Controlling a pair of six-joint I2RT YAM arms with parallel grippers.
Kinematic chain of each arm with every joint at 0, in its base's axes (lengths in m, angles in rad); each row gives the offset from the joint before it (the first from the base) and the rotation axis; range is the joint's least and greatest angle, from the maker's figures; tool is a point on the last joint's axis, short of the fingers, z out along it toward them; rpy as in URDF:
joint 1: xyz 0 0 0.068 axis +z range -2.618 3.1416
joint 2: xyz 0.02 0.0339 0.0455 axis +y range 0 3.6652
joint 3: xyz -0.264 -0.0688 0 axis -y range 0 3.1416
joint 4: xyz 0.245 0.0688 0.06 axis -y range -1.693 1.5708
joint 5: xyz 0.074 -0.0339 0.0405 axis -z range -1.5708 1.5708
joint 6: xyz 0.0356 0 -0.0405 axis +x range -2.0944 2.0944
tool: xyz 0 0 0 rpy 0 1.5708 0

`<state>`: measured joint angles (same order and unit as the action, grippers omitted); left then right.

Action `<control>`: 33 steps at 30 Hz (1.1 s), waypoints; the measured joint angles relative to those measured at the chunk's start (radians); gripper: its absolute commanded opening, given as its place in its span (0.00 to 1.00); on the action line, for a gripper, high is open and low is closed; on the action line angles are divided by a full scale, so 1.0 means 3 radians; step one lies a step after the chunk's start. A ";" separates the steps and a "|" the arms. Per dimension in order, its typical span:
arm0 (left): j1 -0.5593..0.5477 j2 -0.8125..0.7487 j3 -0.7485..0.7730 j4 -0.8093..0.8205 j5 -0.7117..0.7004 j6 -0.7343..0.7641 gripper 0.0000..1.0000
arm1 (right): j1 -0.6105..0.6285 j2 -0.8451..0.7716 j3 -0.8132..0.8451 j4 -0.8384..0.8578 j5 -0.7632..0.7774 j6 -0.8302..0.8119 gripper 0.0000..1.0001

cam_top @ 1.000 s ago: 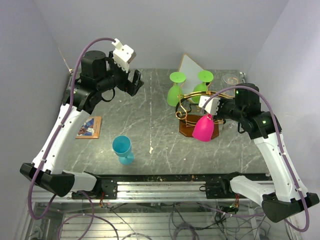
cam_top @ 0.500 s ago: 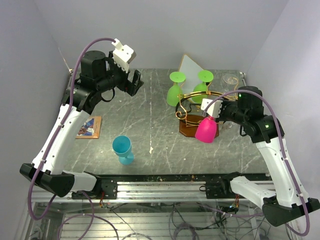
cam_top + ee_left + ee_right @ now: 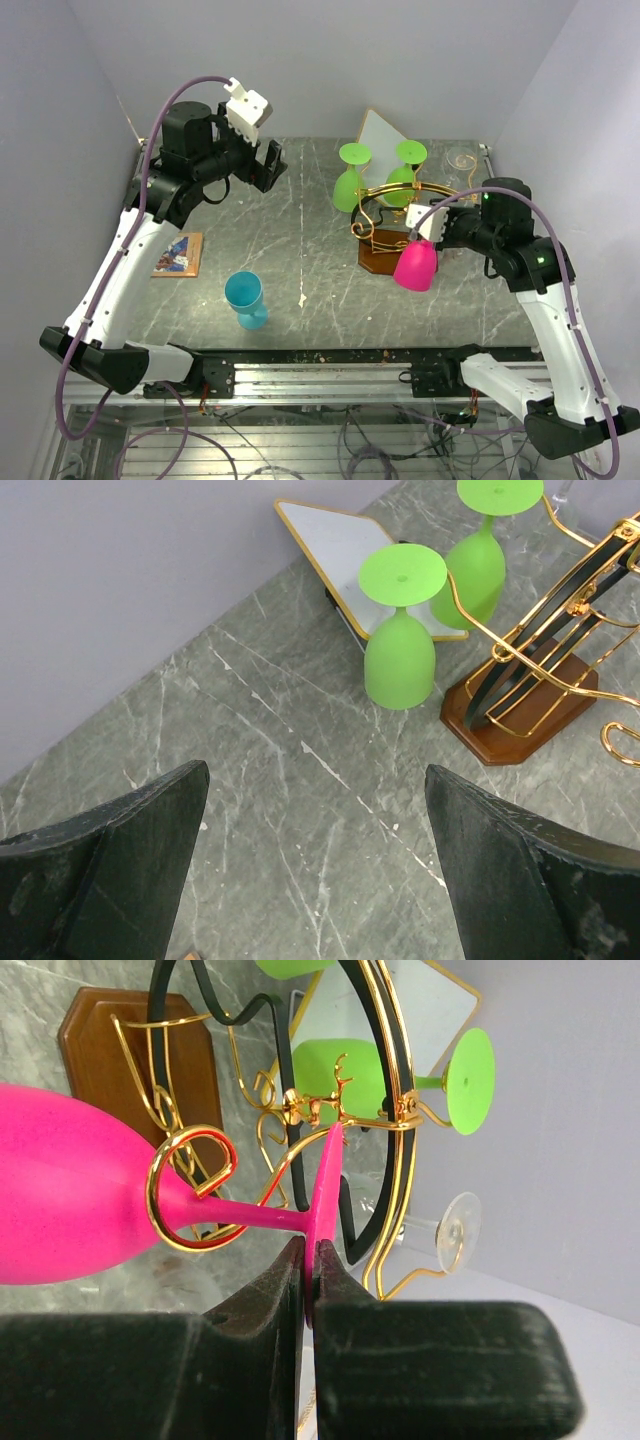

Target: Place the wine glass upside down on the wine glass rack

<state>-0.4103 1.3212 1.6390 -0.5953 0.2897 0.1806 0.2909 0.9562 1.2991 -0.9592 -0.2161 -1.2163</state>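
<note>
— Hanging where, the pink glass?

— At the near right side of the rack, just below the right gripper. The gripper is pinched tight on the edge of the glass's foot, which sits thin between the two fingers in the wrist view.

— Which way does it point?

— Upside down but tilted: foot up at the gripper, bowl hanging below and toward the near edge of the table. Its long axis runs sideways across the line of the fingers, stem first, then bowl.

— Is it on the rack?

— A gold curl loops around the stem just by the bowl. The bowl hangs clear of the wooden base, which lies beside it.

— What else is there?

— Two green glasses hang upside down at the rack's far side, in front of a white panel. A teal glass stands well to the left.

— The other arm?

— The left gripper hovers high at the far left, jaws wide apart, holding nothing.
</note>
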 measured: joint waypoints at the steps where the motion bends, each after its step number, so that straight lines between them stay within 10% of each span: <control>1: 0.0000 0.0000 -0.0003 -0.0001 -0.0005 0.0004 1.00 | -0.0004 -0.0010 0.0000 -0.0005 -0.0019 -0.0005 0.00; 33: 0.0001 -0.0001 -0.0104 0.0003 -0.0098 0.0086 1.00 | -0.0028 0.0004 0.0000 -0.0193 -0.0696 -0.0127 0.13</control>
<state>-0.4099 1.3209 1.6077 -0.5945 0.2604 0.2066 0.2825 0.9573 1.2991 -1.0172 -0.4248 -1.2545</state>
